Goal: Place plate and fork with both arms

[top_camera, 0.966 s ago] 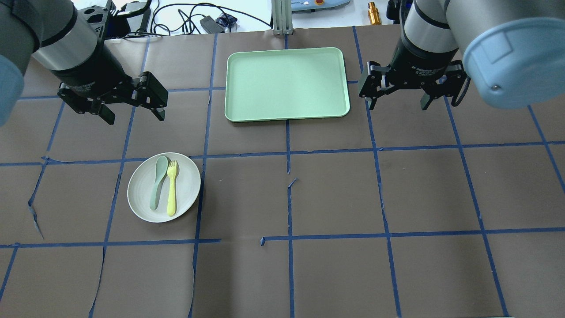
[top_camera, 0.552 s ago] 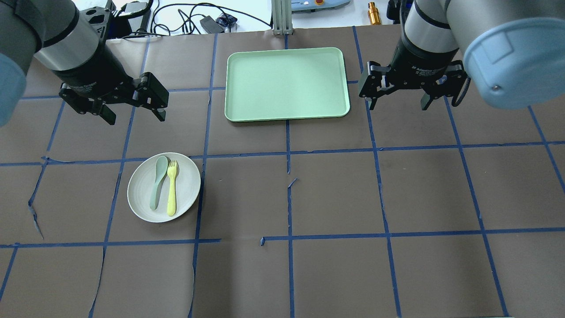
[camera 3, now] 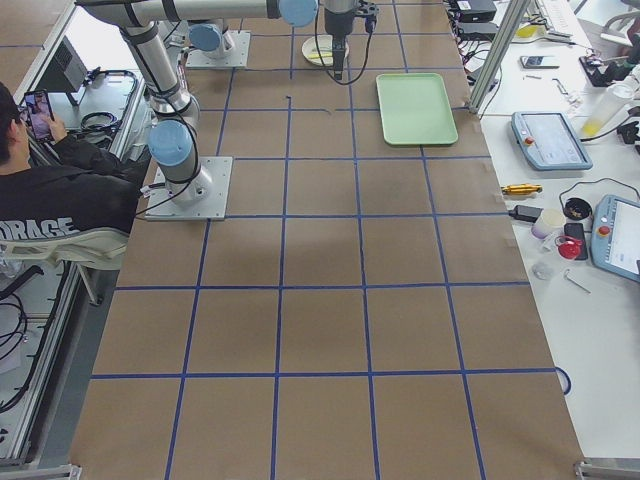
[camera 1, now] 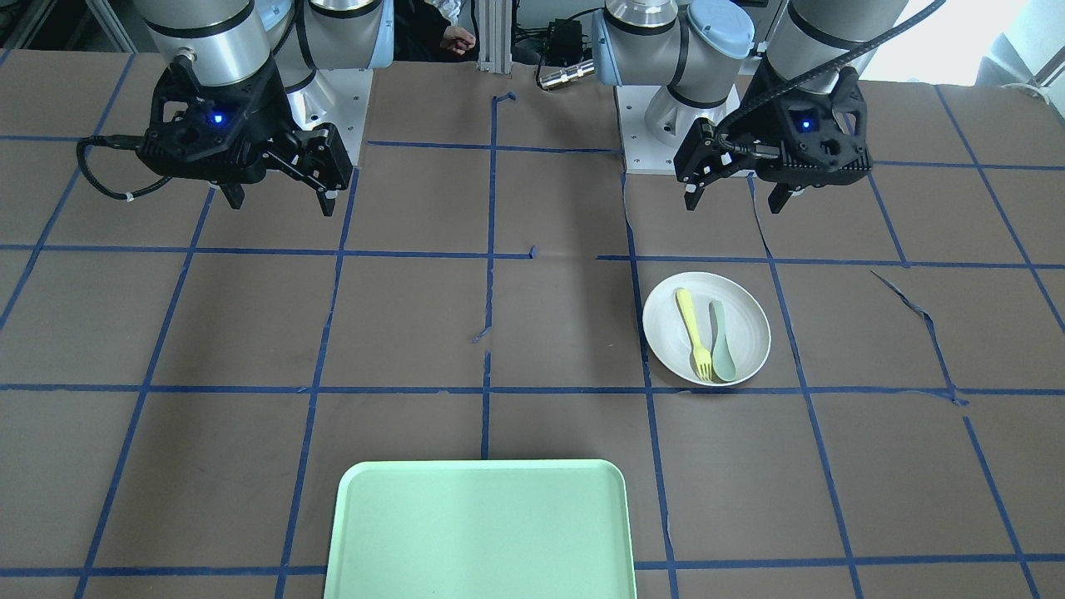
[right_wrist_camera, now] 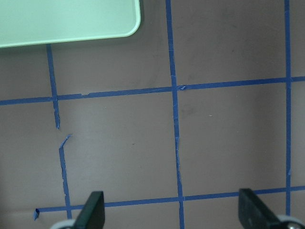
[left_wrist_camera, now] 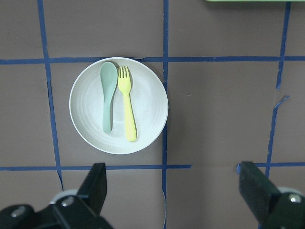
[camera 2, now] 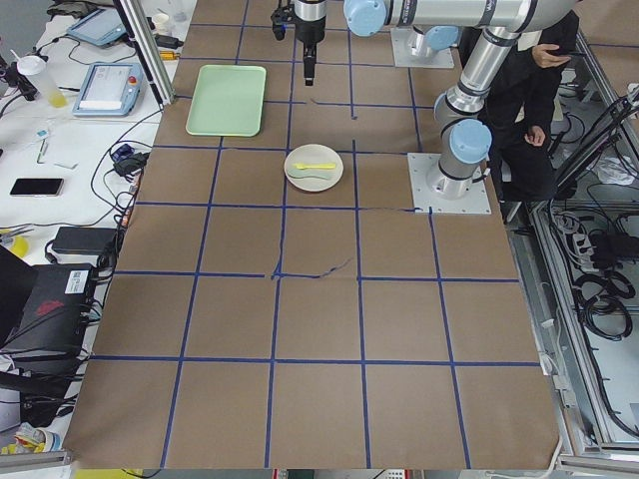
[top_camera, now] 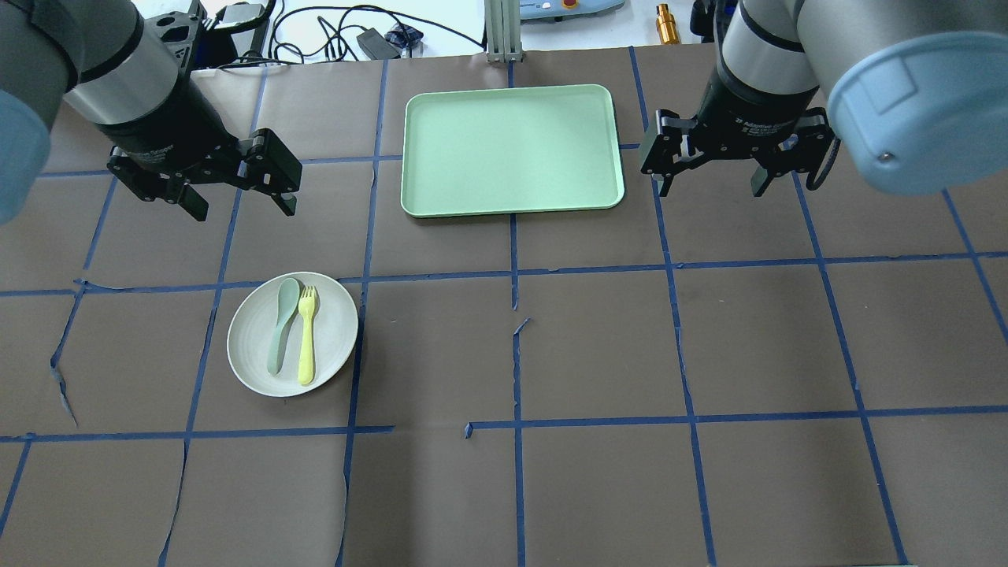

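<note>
Nothing is picked up yet: the fork [top_camera: 306, 339] lies on the plate [top_camera: 335, 323]. The left tool [top_camera: 240, 206] and right tool [top_camera: 713, 186] hang wide open over the desk [top_camera: 598, 346], holding nothing.

The left arm [top_camera: 126, 71] and right arm [top_camera: 768, 47] are silver-grey tubes with light-blue joint caps [top_camera: 906, 110]. The left tool [top_camera: 242, 206] and right tool [top_camera: 709, 187] are black (each shows a blue light [camera 1: 804, 125]), with black cables [camera 1: 100, 179] and white lettering [top_camera: 760, 124].

Bright, even overhead light. Soft short shadow under the tray [top_camera: 512, 150]. Everything sharp; white bench [top_camera: 449, 12] at far edge possibly overexposed.
</note>
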`<action>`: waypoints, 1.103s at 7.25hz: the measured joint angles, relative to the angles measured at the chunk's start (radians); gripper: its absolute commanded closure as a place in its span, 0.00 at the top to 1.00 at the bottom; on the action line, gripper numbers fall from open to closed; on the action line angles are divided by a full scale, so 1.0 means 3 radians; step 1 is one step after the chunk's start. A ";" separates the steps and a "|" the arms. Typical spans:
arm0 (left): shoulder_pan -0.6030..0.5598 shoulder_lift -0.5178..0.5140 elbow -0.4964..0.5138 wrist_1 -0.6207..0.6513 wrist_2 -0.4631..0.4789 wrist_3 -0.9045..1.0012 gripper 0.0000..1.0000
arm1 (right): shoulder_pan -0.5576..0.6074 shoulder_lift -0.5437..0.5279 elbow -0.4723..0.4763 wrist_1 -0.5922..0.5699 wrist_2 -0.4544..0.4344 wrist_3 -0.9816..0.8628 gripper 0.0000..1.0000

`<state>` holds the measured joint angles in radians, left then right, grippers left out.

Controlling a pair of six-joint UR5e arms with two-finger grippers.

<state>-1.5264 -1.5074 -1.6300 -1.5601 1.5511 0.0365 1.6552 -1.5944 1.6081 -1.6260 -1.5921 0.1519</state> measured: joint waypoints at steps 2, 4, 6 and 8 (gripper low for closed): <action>0.0000 -0.0022 0.0003 0.0000 0.0000 0.0003 1.00 | 0.0000 -0.0002 0.0001 0.0003 0.0005 0.0000 1.00; 0.0000 -0.0028 0.0006 0.0000 -0.0001 0.0007 1.00 | 0.0000 -0.0003 0.0000 0.0002 0.0002 0.0000 1.00; 0.0000 -0.0033 0.0009 0.0000 -0.0001 0.0010 1.00 | 0.0000 -0.0005 0.0001 0.0003 0.0004 0.0000 1.00; 0.0000 -0.0040 0.0006 -0.0001 -0.0001 0.0010 1.00 | 0.0000 -0.0007 -0.0005 0.0005 0.0008 0.0002 1.00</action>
<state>-1.5263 -1.5193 -1.6282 -1.5604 1.5509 0.0395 1.6552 -1.5964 1.6065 -1.6245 -1.5895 0.1525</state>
